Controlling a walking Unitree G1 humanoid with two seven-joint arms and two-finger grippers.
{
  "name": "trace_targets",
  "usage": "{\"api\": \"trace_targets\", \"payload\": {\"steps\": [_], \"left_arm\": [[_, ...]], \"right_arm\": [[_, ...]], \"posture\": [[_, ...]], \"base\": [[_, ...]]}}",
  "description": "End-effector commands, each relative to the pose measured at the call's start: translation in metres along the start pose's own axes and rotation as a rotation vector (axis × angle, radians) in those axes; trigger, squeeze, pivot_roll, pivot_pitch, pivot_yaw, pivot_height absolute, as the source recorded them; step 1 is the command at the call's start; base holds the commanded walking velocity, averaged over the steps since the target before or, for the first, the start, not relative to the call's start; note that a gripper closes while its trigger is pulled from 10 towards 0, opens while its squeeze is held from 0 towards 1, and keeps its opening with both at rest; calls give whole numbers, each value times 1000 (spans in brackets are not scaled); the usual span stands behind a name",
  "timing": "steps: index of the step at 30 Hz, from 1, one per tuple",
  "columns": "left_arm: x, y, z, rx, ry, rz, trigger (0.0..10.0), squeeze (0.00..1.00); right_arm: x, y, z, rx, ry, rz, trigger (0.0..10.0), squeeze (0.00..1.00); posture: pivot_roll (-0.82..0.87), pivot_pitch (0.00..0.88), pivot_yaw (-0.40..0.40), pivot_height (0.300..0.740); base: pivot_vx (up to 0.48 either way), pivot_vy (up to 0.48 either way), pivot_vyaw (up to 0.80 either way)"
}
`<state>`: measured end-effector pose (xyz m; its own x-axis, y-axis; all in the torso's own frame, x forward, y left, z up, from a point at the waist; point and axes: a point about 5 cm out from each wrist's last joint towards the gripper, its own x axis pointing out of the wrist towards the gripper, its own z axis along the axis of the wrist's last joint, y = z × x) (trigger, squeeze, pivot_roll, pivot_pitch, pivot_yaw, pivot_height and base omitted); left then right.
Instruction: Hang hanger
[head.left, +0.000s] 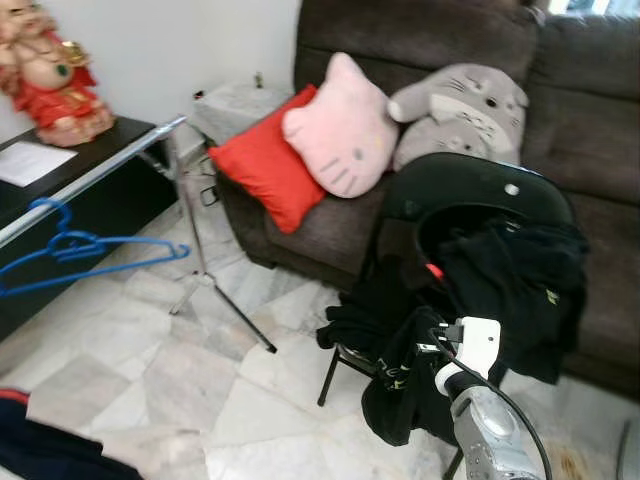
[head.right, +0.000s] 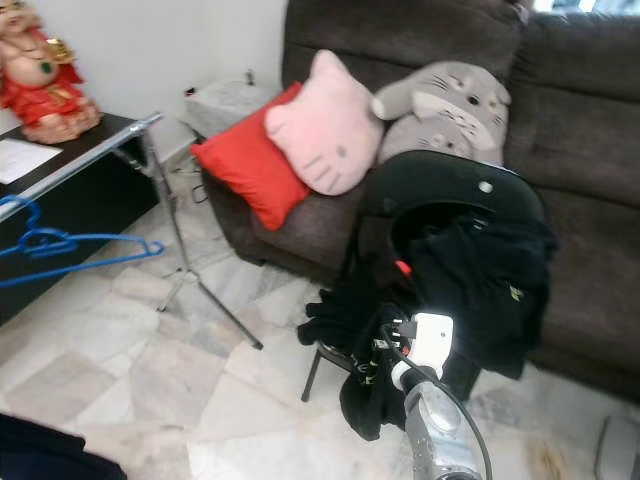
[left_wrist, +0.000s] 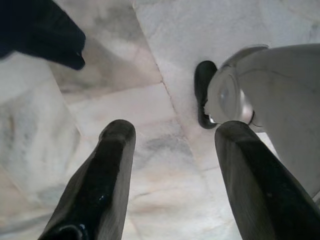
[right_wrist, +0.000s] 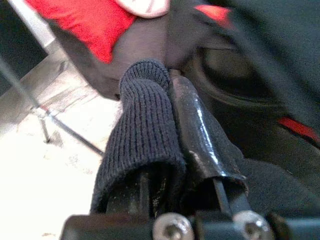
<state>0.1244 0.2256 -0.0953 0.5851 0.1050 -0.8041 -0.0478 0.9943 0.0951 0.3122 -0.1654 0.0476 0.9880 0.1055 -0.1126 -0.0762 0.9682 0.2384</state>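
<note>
A dark brown sofa (head.left: 590, 150) fills the far side of the room, with a red cushion (head.left: 262, 165), a pink cat-face pillow (head.left: 342, 128) and a grey plush toy (head.left: 460, 112) leaning along its seat. In front of it stands a black folding chair (head.left: 470, 195) heaped with black clothes (head.left: 510, 280), some of them spilling off the seat toward the pale marble floor (head.left: 180, 380). Off to the left runs a silver clothes rail (head.left: 95, 172) on a tripod stand (head.left: 205, 275), in front of a black cabinet (head.left: 110, 150) that carries a red and gold figurine (head.left: 45, 70) and a sheet of paper (head.left: 28, 160).

The blue hanger (head.left: 85, 248) is hooked on that rail and carries no garment, well apart from the chair.

The right gripper (right_wrist: 172, 125) is held up at the chair's front edge, its two black fingers pressed together on a dark ribbed knit garment (right_wrist: 145, 135) that wraps over one finger. The right arm (head.left: 485, 400) rises from below, silver with a white wrist block.

The left gripper (left_wrist: 175, 160) hangs low over the marble tiles, pointing down, its fingers (left_wrist: 107, 170) spread wide with nothing between them; the robot's silver leg (left_wrist: 270, 95) and black foot sit just beside it.
</note>
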Motion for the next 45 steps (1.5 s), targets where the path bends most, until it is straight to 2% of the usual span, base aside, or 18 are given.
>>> {"api": "trace_targets", "payload": {"steps": [1, 20, 34, 45], "left_arm": [[-1, 2, -5, -5, 26, 10, 10000, 0], [-1, 7, -2, -93, 9, 53, 10000, 0], [0, -4, -4, -162, 11, 69, 10000, 0], [-1, 0, -4, -168, -1, 84, 10000, 0]], "right_arm": [[4, 6, 6, -10, -36, 30, 10000, 0], [9, 14, 14, 5, -71, 75, 10000, 0], [13, 8, 24, 15, -85, 76, 10000, 0], [16, 12, 28, 37, -100, 63, 10000, 0]], "posture": [[-40, 78, 13, 740], [-32, 65, -8, 740], [-14, 59, -51, 740], [-1, 77, -33, 740]], "base": [[0, 0, 800], [0, 0, 800], [0, 0, 800], [0, 0, 800]]}}
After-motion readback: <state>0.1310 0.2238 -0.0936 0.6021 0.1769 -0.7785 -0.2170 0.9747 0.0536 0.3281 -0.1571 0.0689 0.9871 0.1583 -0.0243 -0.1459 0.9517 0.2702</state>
